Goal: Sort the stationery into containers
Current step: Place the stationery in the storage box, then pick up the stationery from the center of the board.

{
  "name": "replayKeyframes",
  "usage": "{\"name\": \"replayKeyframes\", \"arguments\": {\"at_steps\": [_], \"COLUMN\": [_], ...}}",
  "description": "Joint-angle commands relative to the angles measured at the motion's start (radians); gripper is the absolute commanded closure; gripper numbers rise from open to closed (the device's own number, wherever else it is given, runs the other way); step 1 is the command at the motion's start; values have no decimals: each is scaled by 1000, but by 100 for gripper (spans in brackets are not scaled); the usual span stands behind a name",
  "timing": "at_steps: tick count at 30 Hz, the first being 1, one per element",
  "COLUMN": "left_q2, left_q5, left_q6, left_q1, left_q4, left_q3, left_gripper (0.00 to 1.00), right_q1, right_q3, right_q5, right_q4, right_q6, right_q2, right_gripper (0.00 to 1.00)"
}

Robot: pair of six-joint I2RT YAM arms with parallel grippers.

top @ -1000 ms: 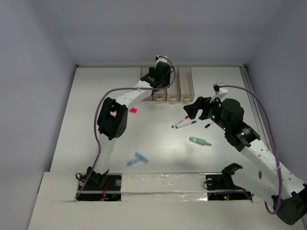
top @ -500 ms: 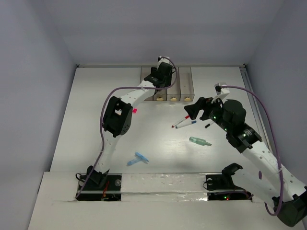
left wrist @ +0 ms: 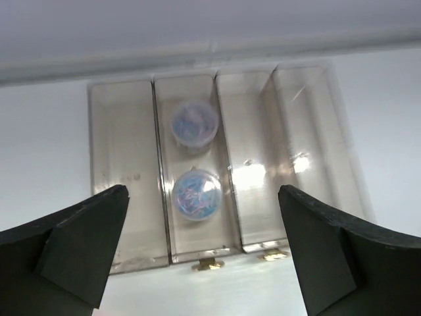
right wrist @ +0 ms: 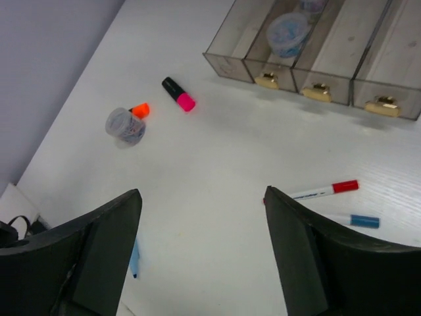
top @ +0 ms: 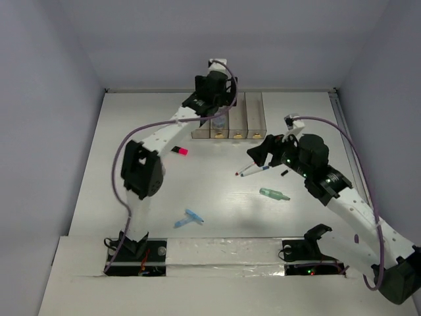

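The containers (left wrist: pixel 125 164) are four clear-brownish bins in a row at the back of the table (top: pixel 253 117). The second bin holds two round clear jars (left wrist: pixel 194 123) (left wrist: pixel 196 193). My left gripper (left wrist: pixel 204 253) hangs open above the bins' front edge with nothing between its fingers (top: pixel 214 105). Another jar (right wrist: pixel 125 126) stands on the table beside an orange marker (right wrist: pixel 139 109) and a pink marker (right wrist: pixel 179 94). My right gripper (right wrist: pixel 204 263) is open and empty above the table (top: pixel 260 153), by the right ends of the red-capped pen (right wrist: pixel 325 191) and blue-capped pen (right wrist: pixel 358 220).
A green piece (top: pixel 274 194) lies right of centre. Light-blue pieces (top: pixel 189 217) lie toward the front, and a small black bit (top: pixel 284 173) sits by the pens. The left arm's elbow (top: pixel 139 172) hangs over the left side. Grey walls enclose the table.
The left arm's elbow has swung left, uncovering the pink marker, and its gripper has drawn back and up over the bins. The right gripper has shifted slightly left.
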State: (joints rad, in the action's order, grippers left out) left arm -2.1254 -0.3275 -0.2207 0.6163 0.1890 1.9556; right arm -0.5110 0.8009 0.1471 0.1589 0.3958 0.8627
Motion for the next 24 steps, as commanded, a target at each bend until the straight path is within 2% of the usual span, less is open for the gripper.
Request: {"name": "replayKeyframes", "arguments": {"at_steps": [1, 2, 3, 4, 6, 8, 9, 11, 12, 15, 18, 19, 24], "left_q2": [389, 453, 513, 641, 766, 941, 996, 1152, 1200, 1378, 1522, 1579, 1682], "left_q5": [22, 30, 36, 39, 24, 4, -1, -25, -41, -110, -175, -201, -249], "left_q6": [0, -3, -14, -20, -28, -43, -48, -58, -62, -68, -68, -66, -66], "left_q1": [7, 7, 7, 7, 7, 7, 7, -3, -3, -3, -3, -3, -12], "left_q4": [-89, -100, -121, -129, -137, -123, -108, -76, -31, 53, 117, 121, 110], "left_q3": [-116, -168, -222, -338, -446, -596, -642, -774, -809, -928, -997, -1033, -1123], "left_gripper": [1, 1, 1, 1, 1, 1, 1, 1, 1, 1, 1, 1, 1], "right_q1": [-46, -69, -131, -173, -283, -343, -394, -446, -469, -546, -587, -587, -598], "right_q3": [26, 38, 50, 67, 130, 171, 216, 266, 326, 444, 616, 724, 1036], "right_q5": [77, 74, 59, 39, -38, -79, -107, -141, -162, -196, -218, -218, -294], "right_q4": [-64, -74, -88, -93, -101, -111, -116, -117, -113, -63, -18, 4, 167], "right_q6": [11, 11, 12, 5, -6, -12, -12, -20, -25, -49, -78, -87, -129], "right_q2": [117, 148, 183, 217, 330, 406, 480, 557, 638, 777, 965, 1065, 1314], "right_gripper": [21, 32, 59, 63, 64, 58, 43, 23, 1, 0, 0, 0, 0]}}
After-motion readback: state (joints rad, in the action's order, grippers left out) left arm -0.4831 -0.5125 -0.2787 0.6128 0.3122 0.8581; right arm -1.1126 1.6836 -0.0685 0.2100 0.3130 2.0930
